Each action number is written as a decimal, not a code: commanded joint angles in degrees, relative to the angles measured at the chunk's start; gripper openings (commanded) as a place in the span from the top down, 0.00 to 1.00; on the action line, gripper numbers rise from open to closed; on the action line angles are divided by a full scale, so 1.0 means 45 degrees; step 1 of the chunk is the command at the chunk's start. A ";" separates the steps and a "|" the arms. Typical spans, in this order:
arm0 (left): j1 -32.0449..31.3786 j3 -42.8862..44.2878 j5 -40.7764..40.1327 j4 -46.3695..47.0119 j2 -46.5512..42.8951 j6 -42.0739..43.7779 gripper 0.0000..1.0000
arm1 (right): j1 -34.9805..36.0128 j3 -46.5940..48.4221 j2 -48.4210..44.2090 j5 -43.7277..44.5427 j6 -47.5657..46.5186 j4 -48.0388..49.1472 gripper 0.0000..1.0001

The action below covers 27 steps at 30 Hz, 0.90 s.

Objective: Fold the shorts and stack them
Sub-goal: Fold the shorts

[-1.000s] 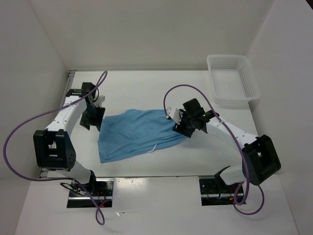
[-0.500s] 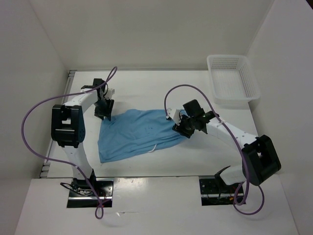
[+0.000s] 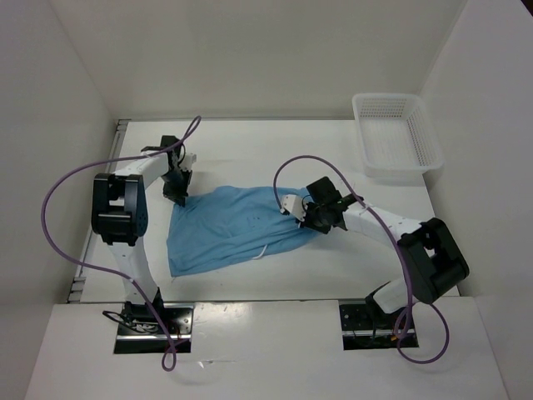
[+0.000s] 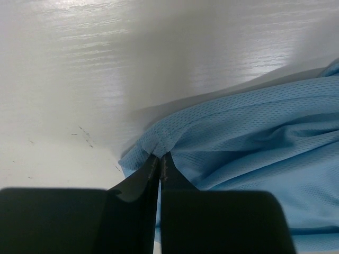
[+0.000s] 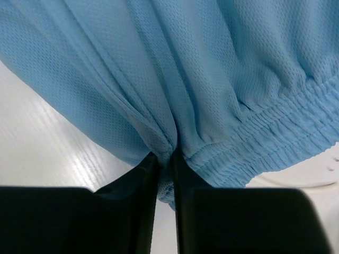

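Note:
The light blue shorts lie spread on the white table, with a bit of white drawstring showing at their near edge. My left gripper is at their far left corner, shut on a pinch of the hem. My right gripper is at the right end, shut on a bunch of fabric beside the gathered elastic waistband. In the right wrist view the cloth pulls into folds running down between the jaws.
A white mesh basket stands at the far right corner of the table. White walls close in the left, back and right sides. Purple cables loop above both arms.
Both grippers have closed on the shorts, the left on the far left corner and the right on the waistband end. The left arm first swung in toward the corner.

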 commanded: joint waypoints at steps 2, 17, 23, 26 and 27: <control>0.0025 0.0274 -0.0169 0.0599 0.0469 0.0046 1.00 | 0.0111 -0.0270 0.0024 0.0260 -0.0798 0.0083 0.88; 0.1100 0.2012 -0.1382 0.0364 0.0860 0.0046 1.00 | 0.1009 -0.0641 -0.1363 -0.0230 -0.1562 -0.0973 1.00; 0.0826 0.2129 -0.1187 0.0073 0.0803 0.0046 0.49 | 0.1498 -0.0310 -0.1110 0.0237 -0.0041 0.0119 0.28; 0.0826 0.1857 -0.1441 0.0071 -0.0344 0.0046 0.26 | 0.1498 0.0334 -0.1109 0.0415 0.0878 0.0121 0.25; 0.0826 0.1856 -0.1441 0.0071 -0.0835 0.0046 0.24 | 0.1498 0.0510 -0.1264 0.0415 0.1074 0.0121 0.25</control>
